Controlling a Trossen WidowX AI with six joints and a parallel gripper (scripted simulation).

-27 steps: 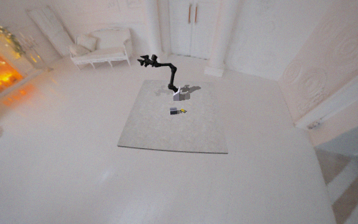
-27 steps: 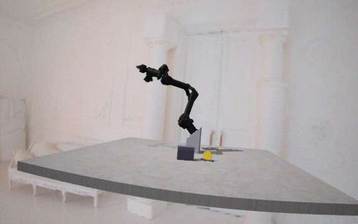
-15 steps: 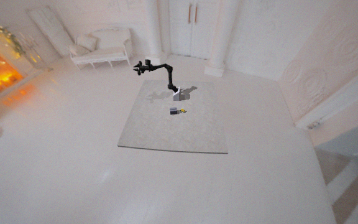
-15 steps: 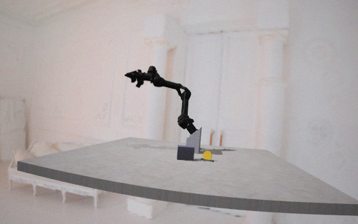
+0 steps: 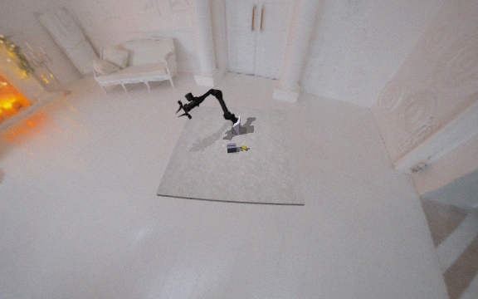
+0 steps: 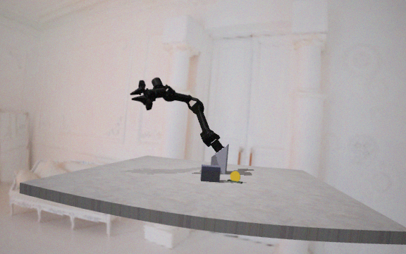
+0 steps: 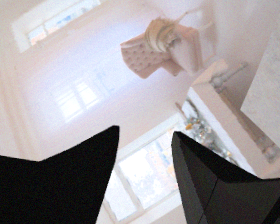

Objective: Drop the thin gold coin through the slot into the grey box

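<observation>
The gold coin (image 5: 244,147) (image 6: 235,176) stands upright on its edge in the low dark-green holder (image 6: 240,182). The grey box (image 5: 231,150) (image 6: 210,173) is closed and stands just to the left of the coin in the top and exterior views, with a gap between them. The slot is too small to make out. My gripper (image 5: 178,114) (image 6: 132,96) (image 7: 146,135) is raised high above the slab, far up and to the left of the box and the coin. Its fingers are partly open, with nothing between them. Neither coin nor box shows in the wrist view.
The box and holder stand on a grey stone-like slab (image 5: 231,183) (image 6: 175,197). The arm's pale wedge-shaped mount (image 5: 236,125) (image 6: 224,160) is behind the box. The slab's corner (image 7: 268,100) shows at the right in the wrist view, with the room's walls and furniture beyond.
</observation>
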